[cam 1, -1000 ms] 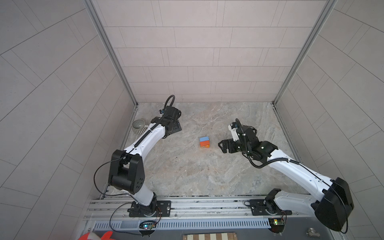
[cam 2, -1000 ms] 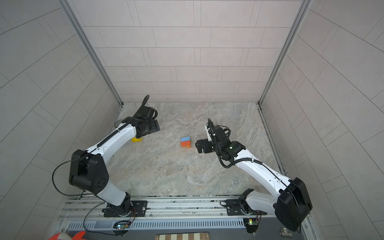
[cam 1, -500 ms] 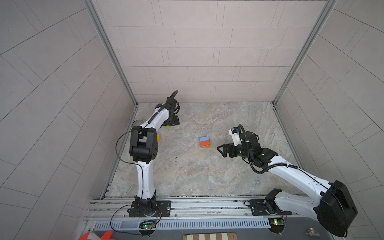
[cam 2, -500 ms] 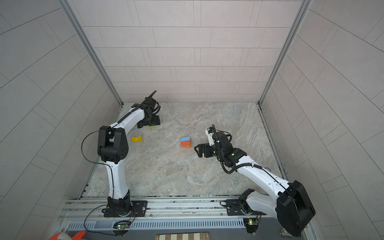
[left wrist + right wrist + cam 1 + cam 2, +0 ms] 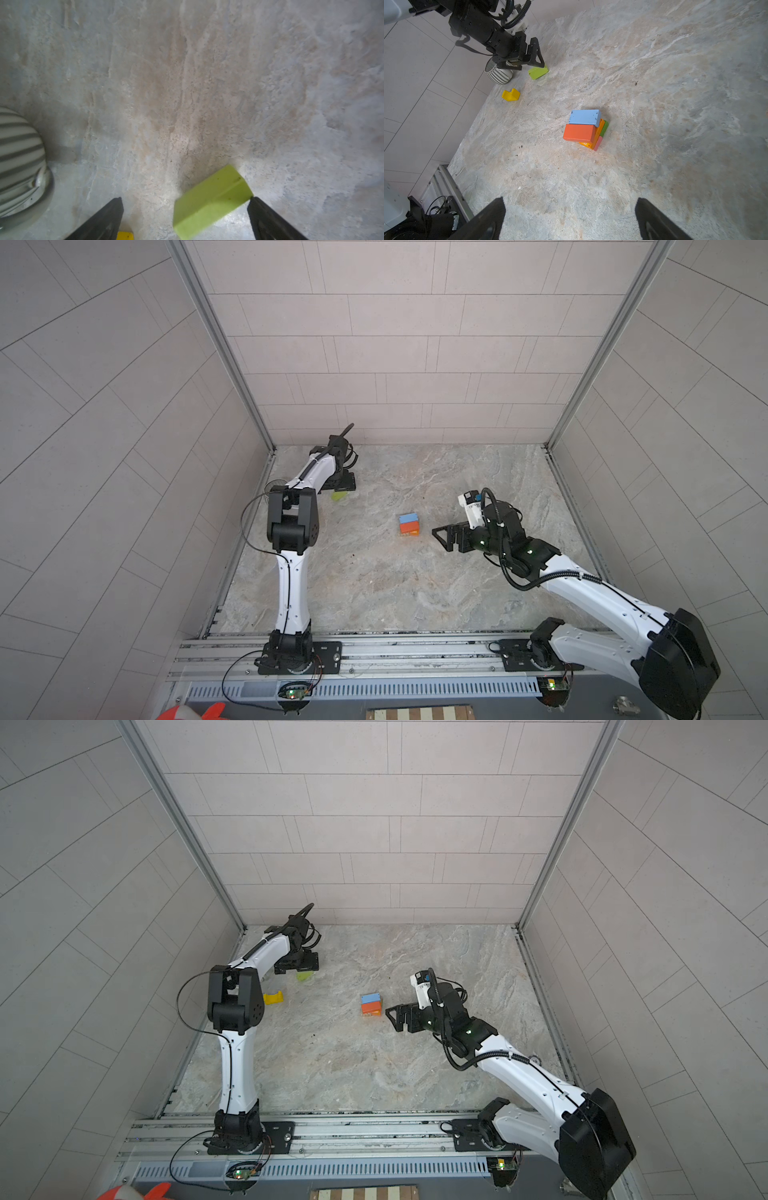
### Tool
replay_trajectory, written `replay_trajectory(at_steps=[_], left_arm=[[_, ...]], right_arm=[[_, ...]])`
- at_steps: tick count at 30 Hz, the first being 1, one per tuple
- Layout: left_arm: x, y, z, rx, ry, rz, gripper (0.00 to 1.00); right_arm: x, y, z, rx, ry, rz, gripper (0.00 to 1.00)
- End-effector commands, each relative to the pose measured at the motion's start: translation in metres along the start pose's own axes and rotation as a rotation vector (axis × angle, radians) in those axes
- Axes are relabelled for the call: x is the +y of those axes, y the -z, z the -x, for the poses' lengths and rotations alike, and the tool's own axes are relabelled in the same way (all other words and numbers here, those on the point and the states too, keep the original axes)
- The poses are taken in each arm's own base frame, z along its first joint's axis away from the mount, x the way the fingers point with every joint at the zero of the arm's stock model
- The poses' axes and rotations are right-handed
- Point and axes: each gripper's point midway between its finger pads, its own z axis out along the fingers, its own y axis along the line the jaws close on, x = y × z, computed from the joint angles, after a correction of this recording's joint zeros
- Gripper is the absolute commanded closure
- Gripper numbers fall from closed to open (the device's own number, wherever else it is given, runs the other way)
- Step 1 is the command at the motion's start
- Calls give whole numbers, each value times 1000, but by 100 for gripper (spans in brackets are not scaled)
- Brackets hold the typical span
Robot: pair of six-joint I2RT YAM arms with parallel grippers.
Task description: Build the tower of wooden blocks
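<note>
The wood block tower (image 5: 409, 524) (image 5: 371, 1004) stands mid-floor. In the right wrist view the tower (image 5: 583, 128) has a blue and an orange-red block side by side on top, over orange, green and pink ones. My right gripper (image 5: 440, 537) (image 5: 395, 1019) (image 5: 570, 201) hangs open and empty just right of it. At the back left, my left gripper (image 5: 341, 485) (image 5: 298, 966) (image 5: 186, 200) is open over a loose lime-green block (image 5: 212, 203) (image 5: 338, 496) (image 5: 538, 72), whose corner reaches one finger. A yellow arch piece (image 5: 273, 997) (image 5: 510, 95) lies nearby.
A grey ribbed mug (image 5: 18, 149) (image 5: 499, 73) stands by the left wall, just left of the left gripper. Tiled walls close in the floor on three sides. The arms' mounting rail (image 5: 374, 655) runs along the front edge.
The left arm has swung back toward the wall, onto the green block, its jaws opening a little wider. The right gripper is still close beside the tower.
</note>
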Motion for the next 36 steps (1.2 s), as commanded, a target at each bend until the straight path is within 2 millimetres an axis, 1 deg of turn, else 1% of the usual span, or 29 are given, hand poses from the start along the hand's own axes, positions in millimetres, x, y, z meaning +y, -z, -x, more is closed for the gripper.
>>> replay_trajectory(at_steps=[1, 3, 5, 8, 9, 14, 17, 18, 21, 22, 25, 27, 29, 31, 33, 36], left_arm=[[-3, -3, 3, 7, -16, -21, 1], [-4, -4, 3, 10, -8, -27, 1], [-10, -6, 3, 15, -9, -54, 1], [-15, -8, 1, 23, 10, -82, 3], [-18, -7, 1, 24, 14, -94, 6], [-30, -2, -3, 19, 22, -145, 26], [-34, 3, -6, 7, 13, -153, 45], [-36, 5, -7, 3, 8, -152, 50], [-37, 4, -13, 11, -4, -134, 54], [-37, 2, -16, 16, -11, -120, 55], [-31, -1, -21, 30, -33, -43, 67], [-25, 0, -23, 26, -41, 16, 75], [-23, 3, -25, 18, -55, 65, 80], [-17, 9, -25, 3, -79, 141, 83], [-11, 20, -24, -22, -119, 251, 85], [-11, 32, -23, -44, -178, 356, 87]], right_arm=[[1, 0, 0, -10, -12, 13, 0], [2, -2, -1, -6, -12, 18, 0], [1, -3, -2, -1, -13, 19, 1], [0, -5, -3, 4, -16, 17, 1], [0, -5, -3, 4, -15, 16, 0], [-1, -7, -5, 11, -16, 12, 1], [-1, -8, -5, 15, -17, 15, 1], [-1, -8, -5, 16, -18, 16, 1], [0, -7, -4, 13, -17, 17, 1], [0, -7, -4, 13, -18, 19, 1], [1, -6, -5, 13, -19, 21, 1], [1, -6, -4, 12, -19, 22, 2], [1, -6, -4, 11, -21, 22, 2], [1, -6, -5, 12, -20, 22, 2], [1, -6, -4, 10, -20, 24, 2], [1, -6, -5, 12, -21, 26, 2]])
